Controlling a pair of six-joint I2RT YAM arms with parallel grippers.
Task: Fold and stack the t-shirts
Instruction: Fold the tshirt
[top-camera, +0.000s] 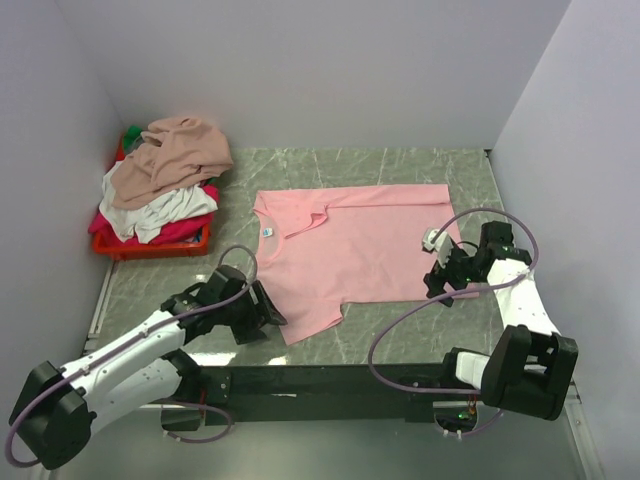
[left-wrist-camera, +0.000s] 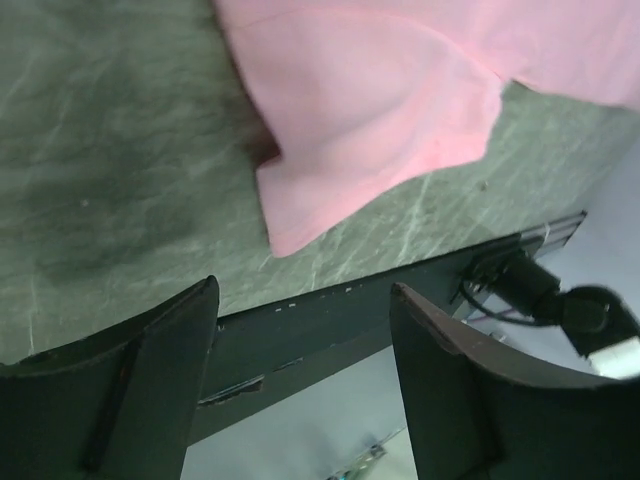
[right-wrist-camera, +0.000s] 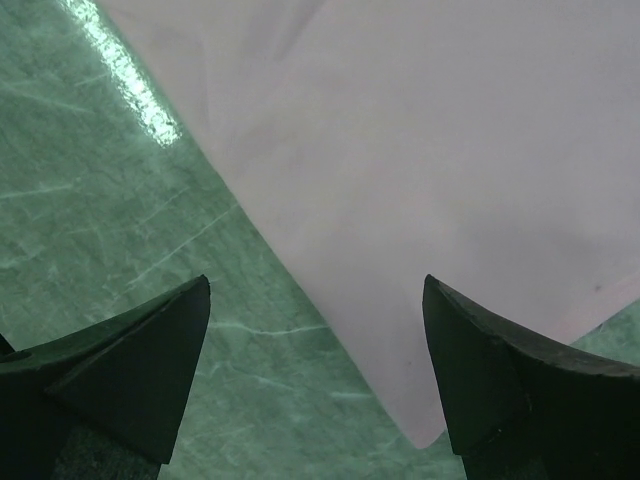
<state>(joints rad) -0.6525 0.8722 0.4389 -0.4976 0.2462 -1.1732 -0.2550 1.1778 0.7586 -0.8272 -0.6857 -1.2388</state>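
Note:
A light pink t-shirt (top-camera: 350, 250) lies spread flat mid-table, its neck and blue-white label (top-camera: 267, 228) to the left and one sleeve (top-camera: 312, 315) pointing toward the front edge. My left gripper (top-camera: 264, 306) stands open just left of that sleeve, holding nothing. In the left wrist view the sleeve (left-wrist-camera: 380, 120) lies ahead of the open left gripper (left-wrist-camera: 305, 290). My right gripper (top-camera: 438, 284) is open at the shirt's near right corner. In the right wrist view that corner (right-wrist-camera: 420, 200) lies between the spread fingers of the right gripper (right-wrist-camera: 316, 288), untouched. More t-shirts, tan (top-camera: 172, 155), white (top-camera: 160, 210) and magenta (top-camera: 182, 233), are heaped at back left.
The heap sits in a red plastic basket (top-camera: 150, 248) against the left wall, with a bit of green cloth (top-camera: 131, 133) behind it. White walls close in the left, back and right. The table's dark front rail (left-wrist-camera: 330, 320) runs just under my left gripper.

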